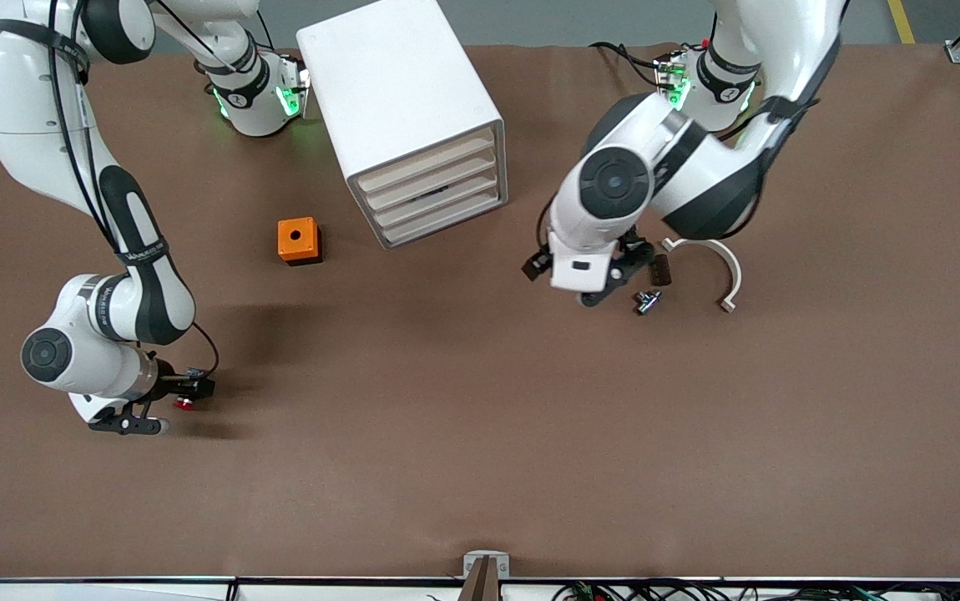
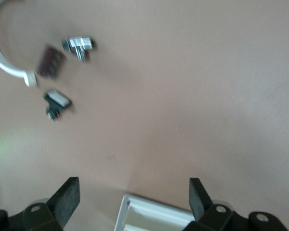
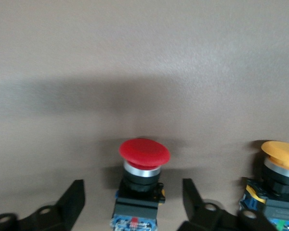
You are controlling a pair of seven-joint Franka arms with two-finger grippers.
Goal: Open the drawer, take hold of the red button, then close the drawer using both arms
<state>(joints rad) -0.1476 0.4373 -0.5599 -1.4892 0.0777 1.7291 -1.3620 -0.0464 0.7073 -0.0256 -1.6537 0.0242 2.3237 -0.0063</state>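
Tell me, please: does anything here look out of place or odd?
Nothing looks damaged or spilled. One oddity: the button sits on the bare table between the open fingers of the right gripper, not in the drawer unit, whose drawers look shut. The left gripper is open.

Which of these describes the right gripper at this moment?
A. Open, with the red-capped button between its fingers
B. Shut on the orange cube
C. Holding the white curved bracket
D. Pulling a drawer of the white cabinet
A: in the right wrist view the right gripper has its fingers spread, apart from the button standing between them on the table; an orange-capped button stands beside it.
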